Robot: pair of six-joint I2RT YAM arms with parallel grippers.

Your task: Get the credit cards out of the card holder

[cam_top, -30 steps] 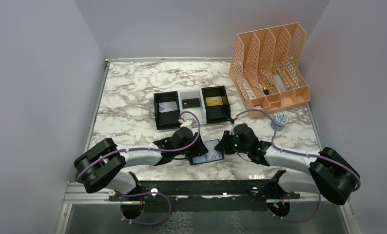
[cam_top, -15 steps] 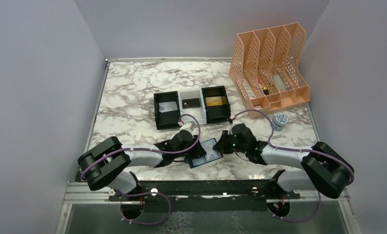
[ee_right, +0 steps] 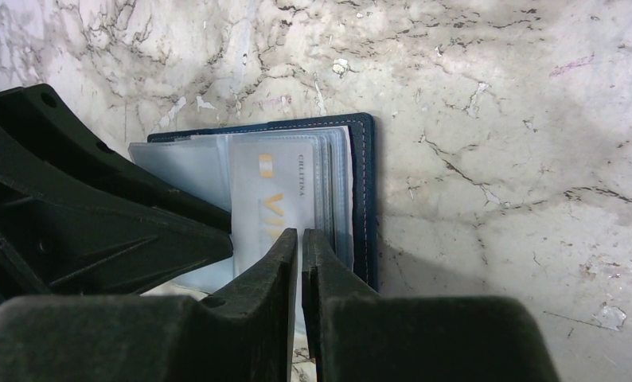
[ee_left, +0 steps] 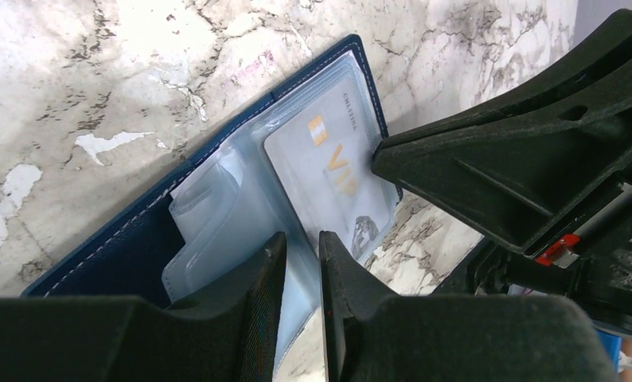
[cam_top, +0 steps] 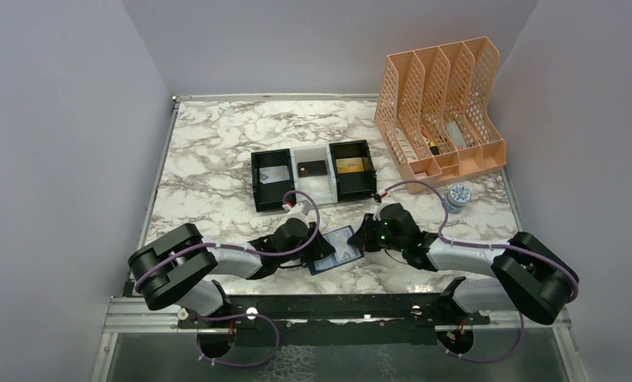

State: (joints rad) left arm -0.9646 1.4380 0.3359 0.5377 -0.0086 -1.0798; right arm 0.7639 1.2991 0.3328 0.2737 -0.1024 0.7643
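Observation:
The navy card holder [cam_top: 338,248] lies open on the marble between both grippers. A silver-grey credit card [ee_left: 329,175] with gold lettering sits in one of its pale blue pockets [ee_right: 265,199]. My left gripper [ee_left: 303,247] hangs over the holder's near pockets, its jaws a narrow gap apart with pale sleeve showing through [cam_top: 318,251]. My right gripper [ee_right: 299,236] is shut, its tips down on the card's pocket at the holder's other side [cam_top: 363,240]. Three more credit cards lie in the tray: silver [cam_top: 273,176], dark [cam_top: 311,168], gold [cam_top: 353,165].
The black-and-white three-compartment tray [cam_top: 314,188] stands just beyond the holder. A tall peach file rack [cam_top: 440,103] fills the back right corner. A small round blue-and-white tin [cam_top: 458,195] sits in front of it, near the right arm's cable.
The left gripper's jaws have narrowed and it has stayed over the holder. The right gripper closed slightly early on and then stayed at the holder's edge.

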